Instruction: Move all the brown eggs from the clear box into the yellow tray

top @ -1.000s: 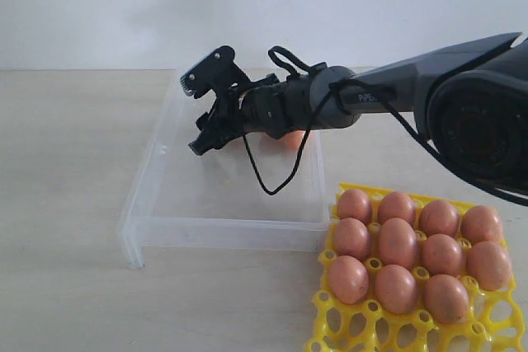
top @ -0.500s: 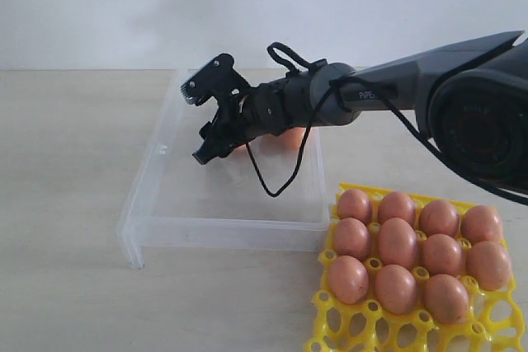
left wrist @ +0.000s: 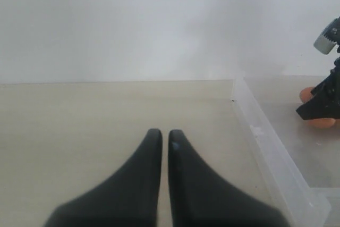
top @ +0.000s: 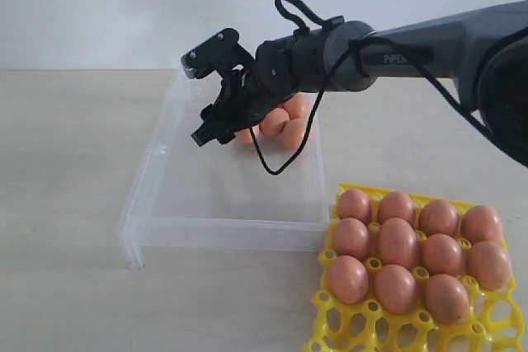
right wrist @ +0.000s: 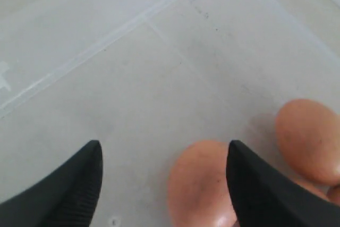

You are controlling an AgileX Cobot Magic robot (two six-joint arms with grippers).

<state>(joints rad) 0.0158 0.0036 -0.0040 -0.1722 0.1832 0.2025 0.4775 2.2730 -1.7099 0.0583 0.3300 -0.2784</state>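
Observation:
The clear box lies mid-table with four brown eggs bunched in its far right corner. My right gripper reaches across over the box, open and empty, just left of those eggs. In the right wrist view the gripper straddles the box floor, with one egg against the inner side of one finger and another egg beyond it. The yellow tray at the front right holds several brown eggs. My left gripper is shut, empty, over bare table beside the box wall.
The tray's front row of cups is unfilled. Pale wooden tabletop spreads left of the box, and a plain white wall stands behind. A black cable loops down from the right arm over the box.
The right arm has lifted and drawn slightly back toward the far side, uncovering the eggs in the box corner. Its jaws have stayed open. The tray's eggs are unmoved.

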